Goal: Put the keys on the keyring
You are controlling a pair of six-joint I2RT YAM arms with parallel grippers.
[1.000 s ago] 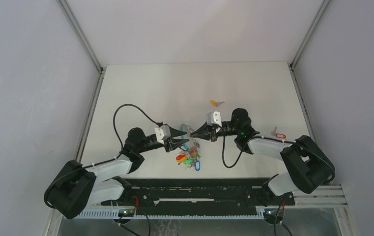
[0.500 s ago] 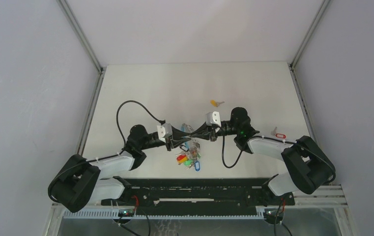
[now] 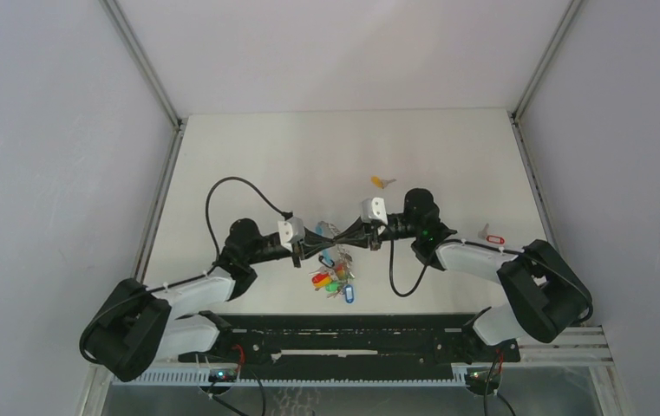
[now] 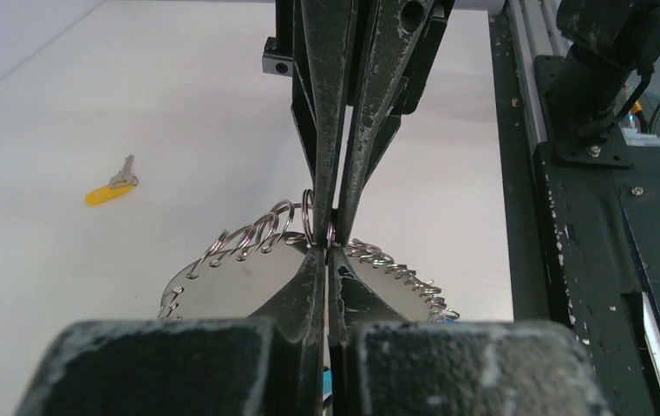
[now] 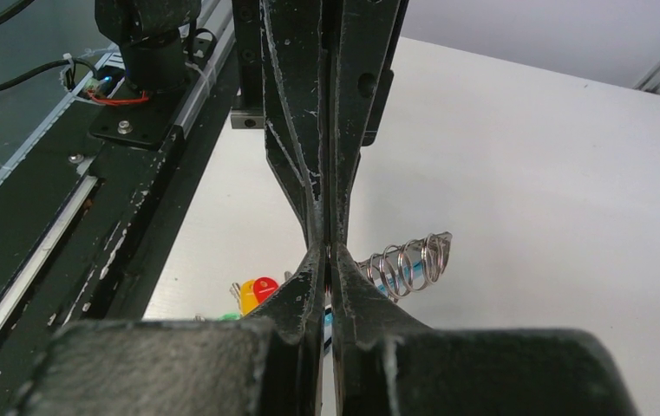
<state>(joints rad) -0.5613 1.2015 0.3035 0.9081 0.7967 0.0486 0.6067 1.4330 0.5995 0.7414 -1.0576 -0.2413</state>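
Observation:
The keyring (image 3: 333,241), a grey loop with a fringe of small keys with coloured tags (image 3: 335,279), hangs between my two grippers at the table's near middle. My left gripper (image 3: 321,237) is shut on the ring's edge, as the left wrist view (image 4: 328,250) shows, with the grey loop (image 4: 235,284) and its small wire rings behind the fingers. My right gripper (image 3: 343,236) meets it tip to tip and is shut on the same ring (image 5: 406,262). The orange-yellow tagged key (image 3: 382,182) lies beyond them, also in the left wrist view (image 4: 111,189). The red tagged key (image 3: 491,236) lies at the right.
Red and yellow tags (image 5: 255,290) of the bunch hang below the right fingers. The black rail with the arm bases (image 3: 352,338) runs along the near edge. A black cable (image 3: 222,195) loops over the table behind the left arm. Grey walls stand on both sides.
My left gripper has closed on the keyring, now tip to tip with the right gripper. The right gripper has barely shifted. The loose keys have not moved.

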